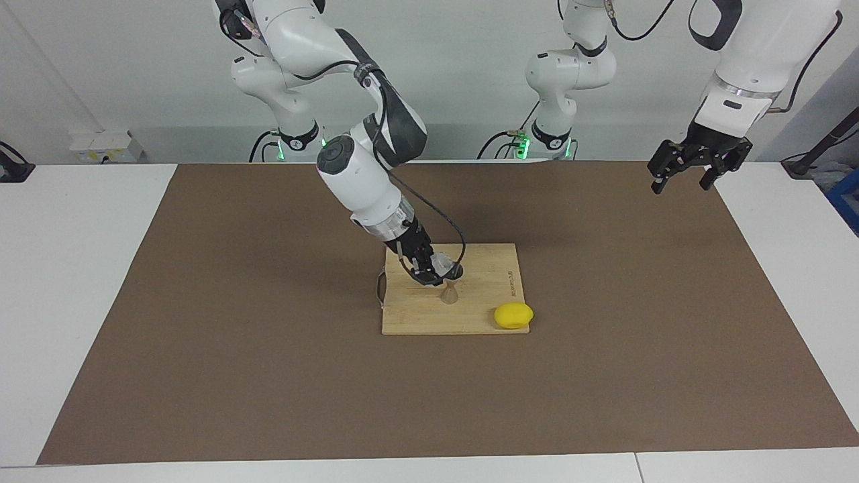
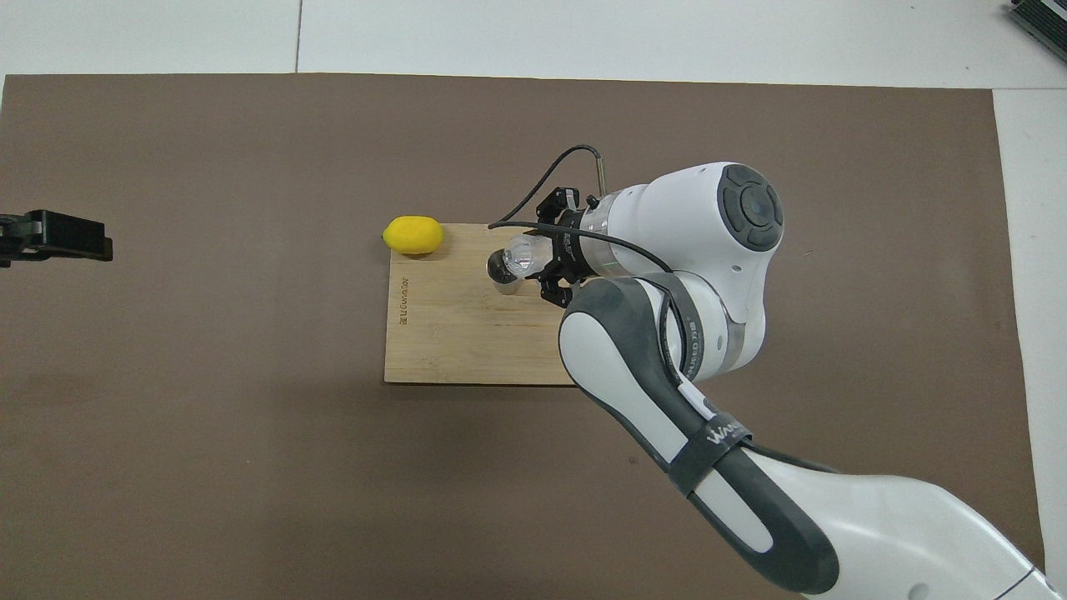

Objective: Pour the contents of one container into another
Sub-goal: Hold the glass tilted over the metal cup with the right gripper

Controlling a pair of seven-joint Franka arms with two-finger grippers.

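Glass tumbler [image 1: 442, 263]: clear and faceted, tipped on its side in the air, its mouth over the jigger's top cup; seen from overhead [image 2: 523, 252] it overlaps the jigger's rim.
Jigger [image 1: 449, 290]: hourglass-shaped metal, upright near the middle of the cutting board; whether the glass rim touches it is hard to tell from either view.
Right end effector [image 1: 429, 268]: pinching the tumbler, fingers pressed against its sides.
Right arm pose: reaches down from its base at a slant, forearm angled toward the board, wrist rolled so the tumbler lies sideways; a black cable loops past the wrist.
Cutting board [image 1: 483, 302]: light bamboo, lying on the brown mat that covers the surface.
Lemon [image 1: 513, 314]: yellow, on the board's corner farthest from the robots, toward the left arm's end.
Left end effector [image 1: 681, 177]: spread, holding nothing, hanging over the mat's edge at its own end; that arm is slowly moving down.
Overhead only: the jigger's dark open mouth [image 2: 503, 268]; "WANG"-like lettering on the right arm's strap, partly hidden.
Writing: a small printed mark runs along the board's edge beside the lemon, too small to read.
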